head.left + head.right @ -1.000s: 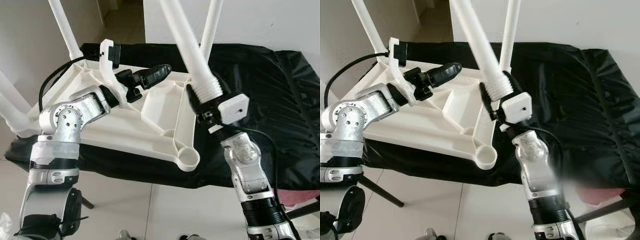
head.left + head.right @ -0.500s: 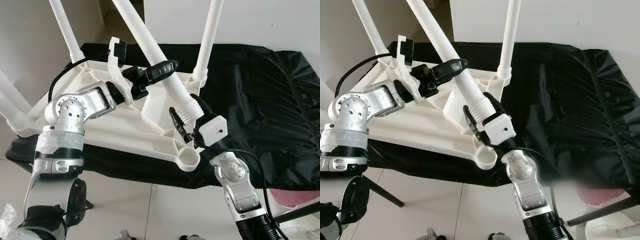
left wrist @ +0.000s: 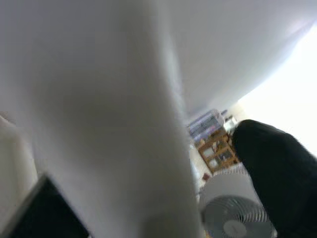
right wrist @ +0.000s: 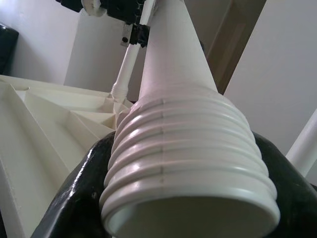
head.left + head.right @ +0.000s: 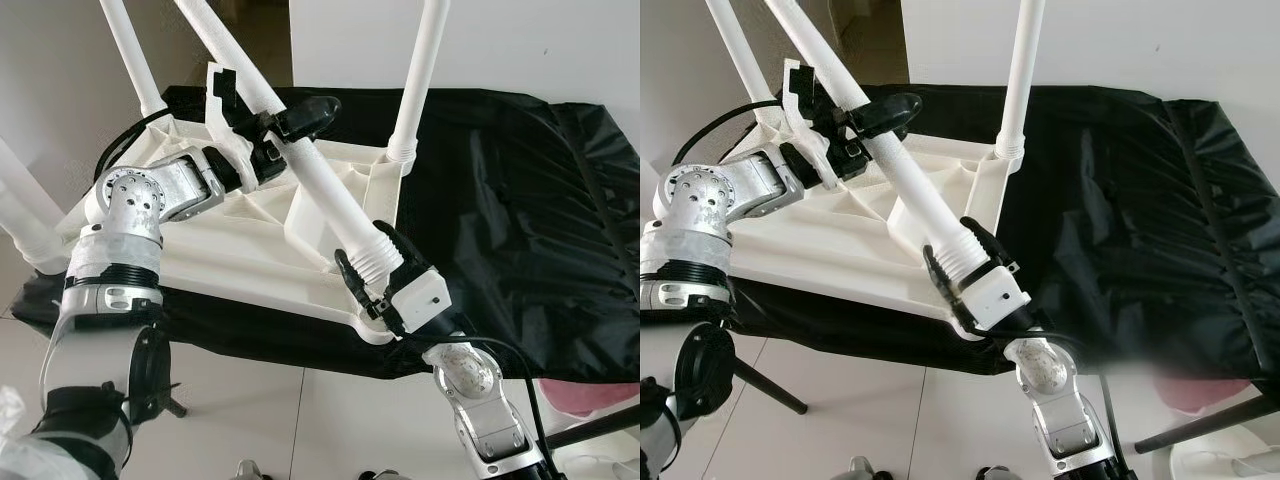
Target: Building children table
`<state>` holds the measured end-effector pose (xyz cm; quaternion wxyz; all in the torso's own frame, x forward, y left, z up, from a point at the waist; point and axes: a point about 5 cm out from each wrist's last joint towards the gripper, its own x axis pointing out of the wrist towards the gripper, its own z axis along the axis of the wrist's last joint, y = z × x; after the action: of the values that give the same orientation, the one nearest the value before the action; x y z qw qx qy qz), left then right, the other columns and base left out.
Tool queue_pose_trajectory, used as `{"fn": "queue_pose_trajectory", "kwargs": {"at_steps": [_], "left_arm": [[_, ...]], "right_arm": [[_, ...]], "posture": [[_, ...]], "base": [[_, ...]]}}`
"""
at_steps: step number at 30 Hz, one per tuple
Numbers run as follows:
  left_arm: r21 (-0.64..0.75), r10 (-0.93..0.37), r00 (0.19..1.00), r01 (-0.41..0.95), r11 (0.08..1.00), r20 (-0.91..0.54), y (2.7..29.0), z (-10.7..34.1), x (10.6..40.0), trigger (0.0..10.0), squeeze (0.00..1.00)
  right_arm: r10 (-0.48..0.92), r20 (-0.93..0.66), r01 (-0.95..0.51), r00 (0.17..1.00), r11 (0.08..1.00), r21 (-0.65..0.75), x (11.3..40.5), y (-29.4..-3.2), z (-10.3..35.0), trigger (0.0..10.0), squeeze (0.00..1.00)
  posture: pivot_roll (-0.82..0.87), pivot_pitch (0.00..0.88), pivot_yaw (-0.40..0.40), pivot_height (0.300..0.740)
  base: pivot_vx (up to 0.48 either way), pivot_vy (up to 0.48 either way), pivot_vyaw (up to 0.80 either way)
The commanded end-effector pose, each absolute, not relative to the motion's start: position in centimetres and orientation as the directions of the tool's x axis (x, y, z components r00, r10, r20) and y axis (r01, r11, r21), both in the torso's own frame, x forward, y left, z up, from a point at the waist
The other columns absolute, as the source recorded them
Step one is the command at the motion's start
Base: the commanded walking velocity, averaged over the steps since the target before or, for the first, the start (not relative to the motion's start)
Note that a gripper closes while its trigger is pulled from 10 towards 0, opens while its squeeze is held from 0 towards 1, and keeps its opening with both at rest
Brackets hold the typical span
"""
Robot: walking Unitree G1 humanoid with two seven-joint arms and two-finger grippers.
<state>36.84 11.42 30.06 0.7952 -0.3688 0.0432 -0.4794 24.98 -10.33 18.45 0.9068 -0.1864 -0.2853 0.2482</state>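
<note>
The right gripper clamps one stiff, light table leg (image 5: pixel 320 190) at its threaded end; the left gripper (image 5: pixel 285 125) is still open around it farther up.

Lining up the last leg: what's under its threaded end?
The right gripper covers that corner of the tabletop; the leg ends above it, so no socket can be seen.
</note>
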Motion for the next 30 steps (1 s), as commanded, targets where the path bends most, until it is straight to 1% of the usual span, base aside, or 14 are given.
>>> {"fn": "queue_pose_trajectory", "kwargs": {"at_steps": [1,2,3,11,12,13,17,18,19,23,24,26,29,30], "left_arm": [[-0.568,-0.798,0.450,0.806,0.168,0.402,11.8,31.3,36.6,2.5,0.00],[-0.568,-0.798,0.450,0.806,0.168,0.402,11.8,31.3,36.6,2.5,0.00],[-0.576,-0.791,0.453,0.802,0.160,0.411,12.0,31.3,36.8,0.0,0.00],[-0.582,-0.782,0.466,0.796,0.166,0.414,12.5,31.4,37.0,0.0,0.00],[-0.584,-0.779,0.471,0.794,0.169,0.414,12.6,31.4,37.1,0.0,0.00],[-0.582,-0.777,0.477,0.793,0.179,0.412,12.7,31.4,37.1,0.0,0.00],[-0.583,-0.774,0.484,0.791,0.187,0.408,12.7,31.4,37.2,0.0,0.00],[-0.584,-0.775,0.492,0.786,0.200,0.397,12.8,31.4,37.3,9.8,0.00],[-0.586,-0.771,0.501,0.782,0.210,0.393,12.9,31.4,37.4,10.0,0.00],[-0.554,-0.767,0.514,0.793,0.255,0.383,13.1,31.9,37.5,10.0,0.00],[-0.518,-0.764,0.525,0.802,0.298,0.375,13.1,32.2,37.5,10.0,0.00],[-0.492,-0.761,0.533,0.807,0.326,0.369,13.0,32.4,37.5,10.0,0.00],[-0.472,-0.766,0.528,0.815,0.336,0.367,12.9,32.5,37.3,10.0,0.00],[-0.445,-0.766,0.535,0.818,0.363,0.357,12.8,32.6,37.3,10.0,0.00]], "right_arm": [[0.564,0.419,-0.349,0.711,0.801,-0.486,24.8,-10.2,18.3,10.0,0.00],[0.564,0.419,-0.349,0.711,0.801,-0.486,24.8,-10.2,18.3,10.0,0.00],[0.561,0.419,-0.346,0.714,0.803,-0.484,24.8,-10.3,18.3,10.0,0.00],[0.548,0.422,-0.344,0.723,0.814,-0.468,24.9,-10.4,18.1,10.0,0.00],[0.543,0.423,-0.345,0.725,0.818,-0.460,25.0,-10.4,18.1,10.0,0.69],[0.540,0.423,-0.351,0.728,0.823,-0.446,25.0,-10.5,18.1,10.0,1.00],[0.536,0.422,-0.354,0.731,0.827,-0.437,25.1,-10.5,18.0,10.0,1.00],[0.525,0.423,-0.350,0.738,0.835,-0.425,25.2,-10.7,18.0,10.0,1.00],[0.517,0.424,-0.346,0.744,0.840,-0.417,25.3,-10.9,18.0,10.0,1.00],[0.483,0.417,-0.325,0.770,0.859,-0.396,25.6,-11.3,18.0,10.0,1.00],[0.476,0.405,-0.331,0.781,0.865,-0.377,25.8,-11.3,18.0,10.0,0.00],[0.465,0.399,-0.332,0.790,0.872,-0.359,26.0,-11.3,18.0,10.0,0.00],[0.459,0.397,-0.337,0.794,0.878,-0.341,26.1,-11.3,18.1,10.0,0.00],[0.451,0.395,-0.340,0.800,0.884,-0.322,26.2,-11.4,18.1,10.0,0.00]], "posture": [[-0.06,0.094,0.085,0.740],[-0.06,0.094,0.085,0.740],[-0.05,0.096,0.084,0.740],[-0.05,0.096,0.082,0.740],[-0.05,0.095,0.081,0.740],[-0.05,0.095,0.081,0.740],[-0.05,0.095,0.081,0.740],[-0.05,0.093,0.080,0.740],[-0.05,0.094,0.080,0.740],[-0.04,0.096,0.078,0.740],[-0.04,0.095,0.077,0.740],[-0.04,0.095,0.077,0.740],[-0.04,0.094,0.073,0.740],[-0.03,0.094,0.069,0.740]], "base": [[0.000,0.000,0.00],[0.000,0.000,0.00],[0.000,0.000,0.00],[0.000,0.000,0.00],[0.000,0.000,0.00],[0.000,0.000,0.00],[0.000,0.000,0.00],[0.000,0.000,0.00],[0.000,0.000,0.00],[0.000,0.000,0.00],[0.000,0.000,0.00],[0.000,0.000,0.00],[0.000,0.000,0.00],[0.000,0.000,0.00]]}}
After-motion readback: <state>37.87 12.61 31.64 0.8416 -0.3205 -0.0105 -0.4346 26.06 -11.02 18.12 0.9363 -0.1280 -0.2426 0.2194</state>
